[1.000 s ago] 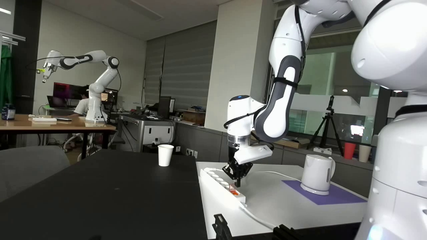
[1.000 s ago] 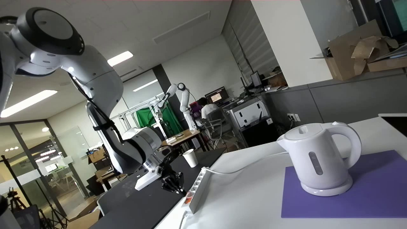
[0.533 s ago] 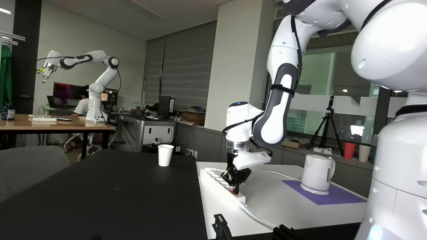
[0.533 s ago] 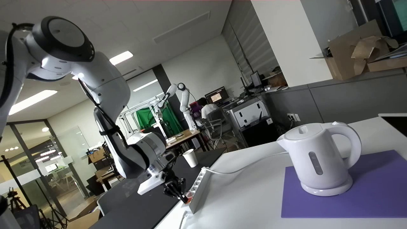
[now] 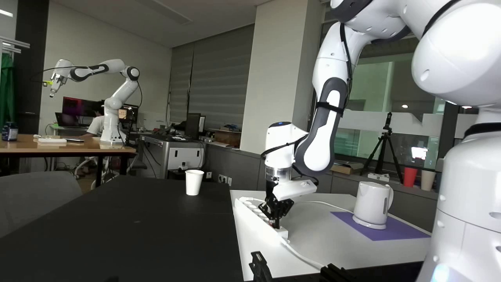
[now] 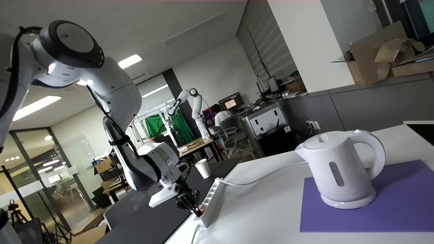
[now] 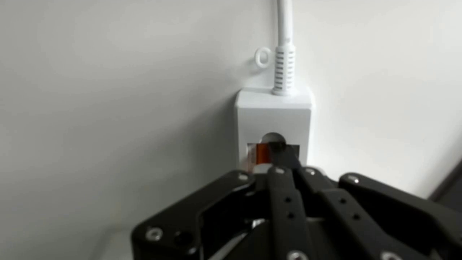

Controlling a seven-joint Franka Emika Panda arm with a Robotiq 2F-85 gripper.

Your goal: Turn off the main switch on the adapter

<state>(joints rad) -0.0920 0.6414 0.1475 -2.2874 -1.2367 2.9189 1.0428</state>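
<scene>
Down at the orange-red main switch (image 7: 262, 153), the fingers (image 7: 287, 159) stand together, which suits one narrow prod; whether they press it is hard to tell. The main switch faces upward at one end of the power strip (image 7: 274, 121), flat on the worktop (image 6: 264, 210); the electric kettle (image 6: 335, 159) rests well apart on a purple mat (image 6: 396, 203), presumably for clearance.

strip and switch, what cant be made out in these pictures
Switch: partly hidden by the gripper, wrist view; whether pressed, unclear.
Its setting: too small to read in both exterior views.
Strip: largely hidden by the gripper, wrist view.
Cable: cut off by the wrist view's top edge.
</scene>
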